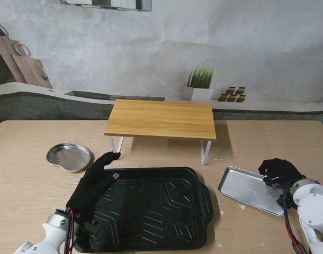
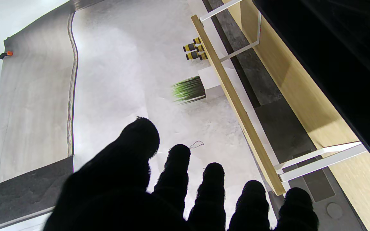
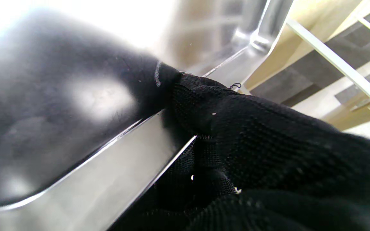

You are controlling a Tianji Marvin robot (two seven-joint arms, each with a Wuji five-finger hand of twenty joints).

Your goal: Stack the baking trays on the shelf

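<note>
At lower right, the black-gloved right hand (image 1: 279, 172) pinches the rectangular silver metal tray's (image 1: 249, 189) rim, likely for lifting toward the wooden shelf (image 1: 161, 118); the left hand (image 1: 92, 185) hovers spread.

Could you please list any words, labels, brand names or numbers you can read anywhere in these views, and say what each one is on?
There is no readable text in any view.
The black baking tray carries only a moulded chevron pattern, no lettering.
The silver rectangular tray, gripped by the right hand, has a small mark I can't read, and the round metal pan shows no markings.
The wooden shelf is plain.
The small yellow and black items by the wall are too small to read.
</note>
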